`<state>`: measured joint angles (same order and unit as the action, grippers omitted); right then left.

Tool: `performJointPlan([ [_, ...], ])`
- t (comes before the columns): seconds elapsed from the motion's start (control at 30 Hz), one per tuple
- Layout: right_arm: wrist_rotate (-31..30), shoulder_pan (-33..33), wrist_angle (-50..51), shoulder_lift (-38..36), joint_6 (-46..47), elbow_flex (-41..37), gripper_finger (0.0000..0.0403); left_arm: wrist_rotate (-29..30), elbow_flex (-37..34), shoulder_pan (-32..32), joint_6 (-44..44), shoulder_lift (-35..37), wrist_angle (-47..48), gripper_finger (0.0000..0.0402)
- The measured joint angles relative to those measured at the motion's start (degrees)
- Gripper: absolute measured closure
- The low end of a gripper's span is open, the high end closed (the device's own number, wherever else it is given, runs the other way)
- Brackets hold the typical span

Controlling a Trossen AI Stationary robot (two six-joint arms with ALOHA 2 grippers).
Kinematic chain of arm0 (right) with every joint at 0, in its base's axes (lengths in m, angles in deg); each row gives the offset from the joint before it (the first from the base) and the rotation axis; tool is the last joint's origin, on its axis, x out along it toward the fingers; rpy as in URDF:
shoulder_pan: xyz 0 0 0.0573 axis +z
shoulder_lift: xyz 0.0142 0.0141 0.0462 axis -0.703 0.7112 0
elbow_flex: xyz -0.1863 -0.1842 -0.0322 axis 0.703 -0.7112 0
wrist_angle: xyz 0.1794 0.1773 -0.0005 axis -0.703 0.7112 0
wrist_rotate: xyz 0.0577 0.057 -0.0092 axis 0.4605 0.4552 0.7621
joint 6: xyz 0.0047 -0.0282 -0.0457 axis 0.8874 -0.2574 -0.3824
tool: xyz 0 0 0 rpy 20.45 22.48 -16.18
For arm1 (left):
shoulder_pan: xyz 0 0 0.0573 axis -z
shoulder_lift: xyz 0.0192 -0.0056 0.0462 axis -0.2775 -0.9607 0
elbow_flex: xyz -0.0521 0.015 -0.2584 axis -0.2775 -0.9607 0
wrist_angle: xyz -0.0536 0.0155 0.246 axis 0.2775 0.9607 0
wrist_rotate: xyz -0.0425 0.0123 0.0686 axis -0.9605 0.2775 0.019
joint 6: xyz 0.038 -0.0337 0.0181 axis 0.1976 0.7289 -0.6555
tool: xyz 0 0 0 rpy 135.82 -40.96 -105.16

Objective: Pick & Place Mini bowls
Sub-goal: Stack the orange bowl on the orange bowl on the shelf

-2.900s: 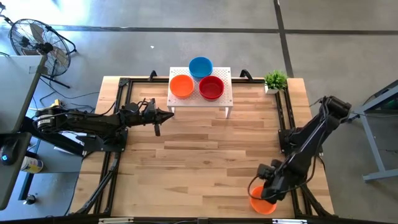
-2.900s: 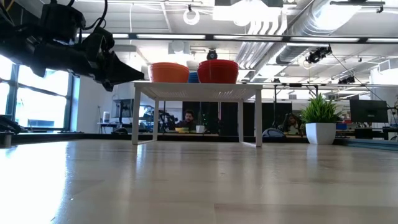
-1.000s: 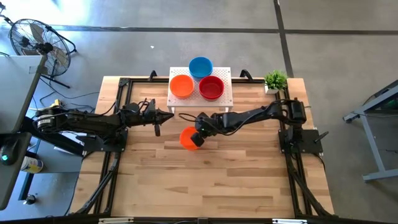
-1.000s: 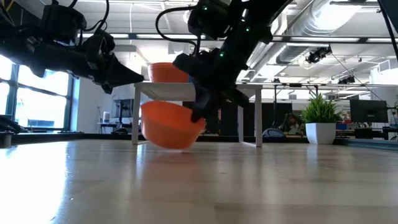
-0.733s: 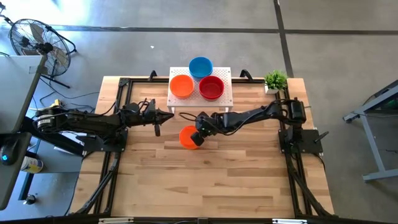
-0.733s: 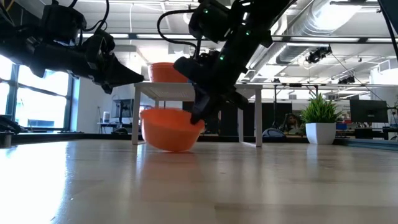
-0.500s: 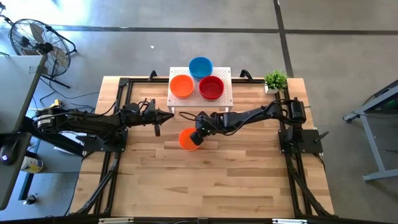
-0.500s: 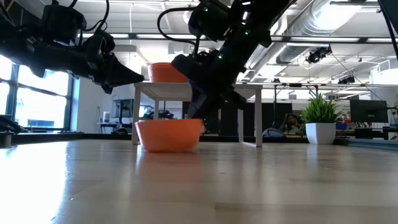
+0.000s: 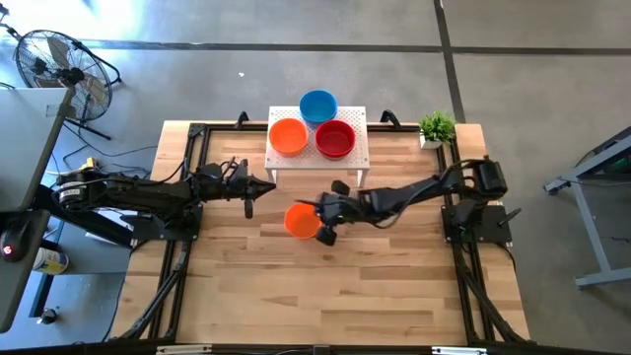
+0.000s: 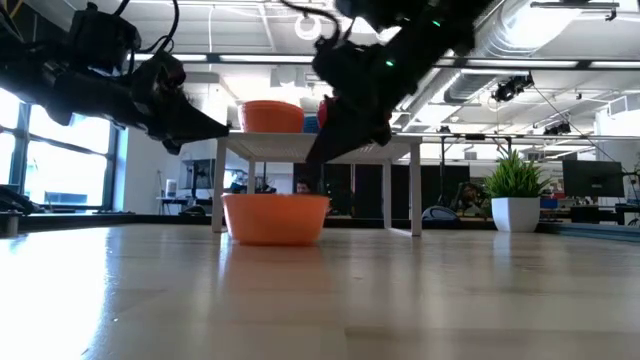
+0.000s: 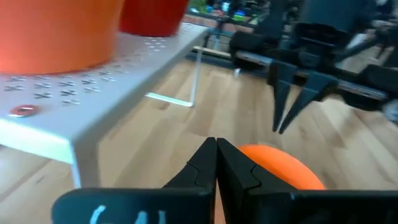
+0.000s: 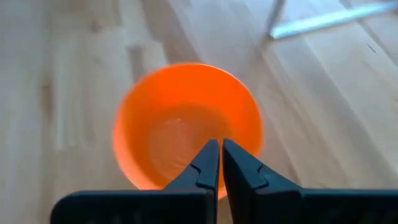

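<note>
Right gripper [image 9: 326, 210] hangs just above the orange bowl [image 9: 302, 221], fingers pressed together on nothing; you see the bowl sit upright on the table [image 9: 335, 286] before the white stand [image 9: 355, 158], seemingly set down. Left gripper [image 9: 266, 184] waits, pinched empty, beside the stand. Low view hides the bowl's inside.

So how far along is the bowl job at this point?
Three mini bowls sit on the white stand: orange, blue, red. A fourth orange bowl stands upright on the table before the stand, with the right gripper over it, shut and empty. The left gripper waits shut by the stand. No further bowls show.
</note>
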<state>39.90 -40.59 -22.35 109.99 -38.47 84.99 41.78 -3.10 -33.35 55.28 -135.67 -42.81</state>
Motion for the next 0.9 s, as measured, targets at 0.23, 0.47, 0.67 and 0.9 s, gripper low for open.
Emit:
performJointPlan([
  [0.23, 3.86, 0.37, -31.61, -7.34, -5.72, -20.58, 0.0397, -8.72, 1.48, 0.38, -0.71, 0.0, 1.28, 0.0402],
  [0.47, 0.63, -0.7, -39.62, -18.06, -9.64, -32.3, 0.0399, -8.3, 15.04, 5.99, -6.83, 0.0, 24.11, 0.0402],
  [0.67, -0.92, -0.68, -43.18, -24.87, -12.0, -39.72, 0.0402, 1.86, 28.73, 14.09, -12.06, -5.37, 46.15, 0.0393],
  [0.9, -0.99, -0.68, -45.96, -27.4, -11.81, -44.71, 0.0402, 4.59, 37.72, 21.65, -13.16, -16.53, 55.96, 0.0329],
])
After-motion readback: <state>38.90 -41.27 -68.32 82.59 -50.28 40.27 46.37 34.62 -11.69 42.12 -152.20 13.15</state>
